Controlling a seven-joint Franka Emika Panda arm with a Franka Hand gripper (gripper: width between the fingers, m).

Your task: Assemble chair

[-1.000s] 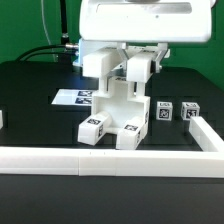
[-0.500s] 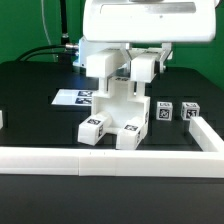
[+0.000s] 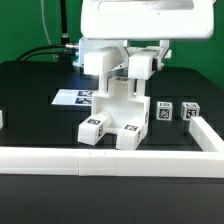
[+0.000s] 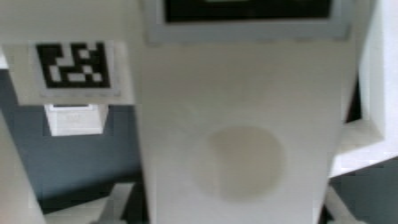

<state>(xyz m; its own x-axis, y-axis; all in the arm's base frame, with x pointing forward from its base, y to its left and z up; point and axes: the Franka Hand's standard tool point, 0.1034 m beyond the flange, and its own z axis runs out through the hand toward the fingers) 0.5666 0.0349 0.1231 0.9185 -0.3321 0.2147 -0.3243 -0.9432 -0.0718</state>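
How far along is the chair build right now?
Done: several parts already stand joined as a partial chair. In hand: the gripper appears clamped on its top, jaws partly open. Left: two loose tagged blocks at the exterior view's right lie unattached.

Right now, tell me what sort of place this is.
Probably a robotics lab test bench: a black table edged by a white border rail, a marker board lying on it, and tagged white chair parts.
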